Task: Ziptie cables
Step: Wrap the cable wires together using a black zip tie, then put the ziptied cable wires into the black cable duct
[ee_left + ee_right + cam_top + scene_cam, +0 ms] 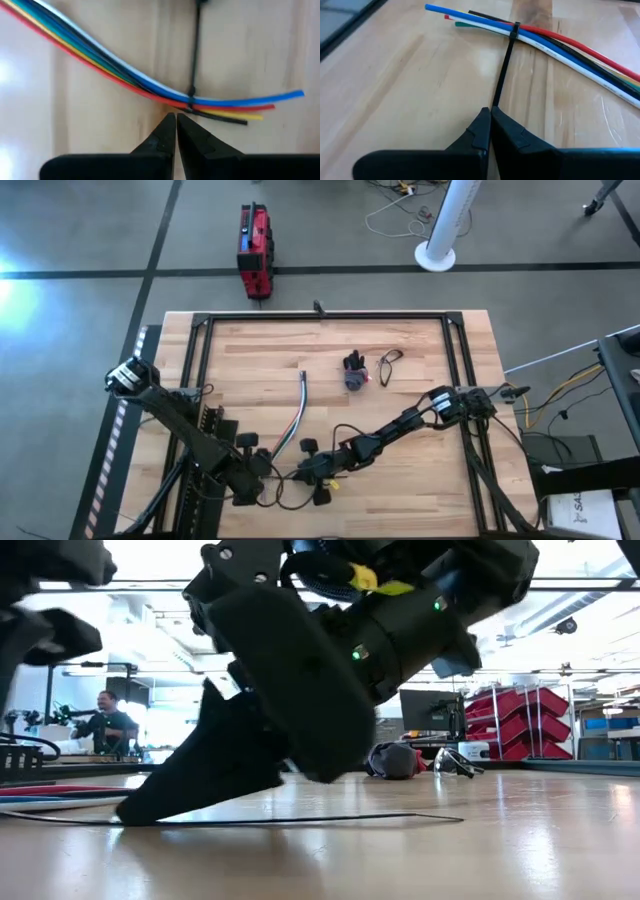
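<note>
The right hand point(491, 116) pinches the ziptie's point(503, 70) tail, its strap running toward 12 o'clock to loop the cables point(560, 45). Those cross the surface point(395, 85) from 10 to 4 o'clock. The left hand point(176, 120), pressed together, hovers above the cables' opposite side.

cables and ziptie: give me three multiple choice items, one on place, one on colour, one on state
1. Where does the ziptie sit on the cables?
A. near their cut ends
B. at mid-length
C. apart from them

2. Which cable end reaches farthest?
A. red
B. blue
C. yellow

3. How is the right gripper?
A. wide open
B. shut on the ziptie tail
C. shut on the cables

Answers:
1 A, the strap circles the bundle just short of the tips.
2 B, the blue tip sticks out past the others in both wrist views.
3 B, the strap runs straight into its closed fingertips.
</note>
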